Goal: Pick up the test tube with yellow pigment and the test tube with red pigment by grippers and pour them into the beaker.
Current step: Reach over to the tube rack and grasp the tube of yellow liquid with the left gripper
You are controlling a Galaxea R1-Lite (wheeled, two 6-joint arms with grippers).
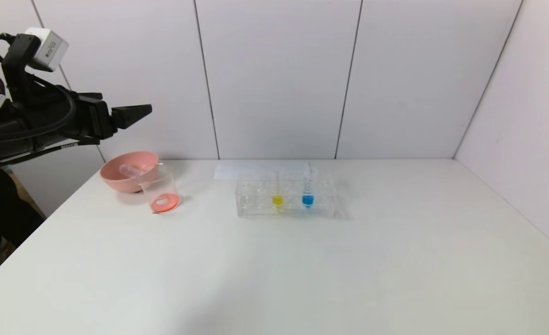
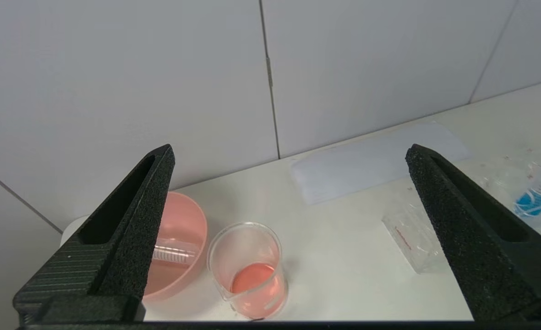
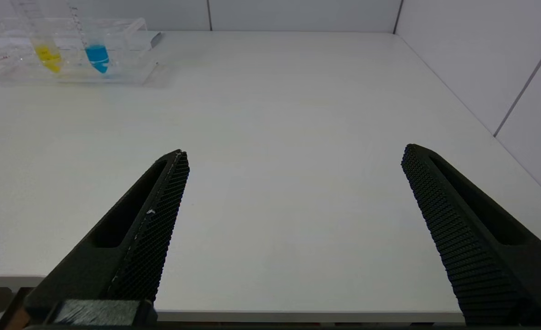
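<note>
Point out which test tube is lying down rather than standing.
The empty test tube lying in the pink bowl; the yellow and blue tubes stand in the rack.

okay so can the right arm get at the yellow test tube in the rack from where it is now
Probably yes. The right gripper hangs open over bare table, nothing lies between it and the rack, and the yellow test tube stands upright, clear of the blue tube beside it.

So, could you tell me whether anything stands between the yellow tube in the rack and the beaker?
Nothing visible does: only the rack's empty left end and bare table lie between the yellow tube and the beaker; the blue tube stands on its far side.
</note>
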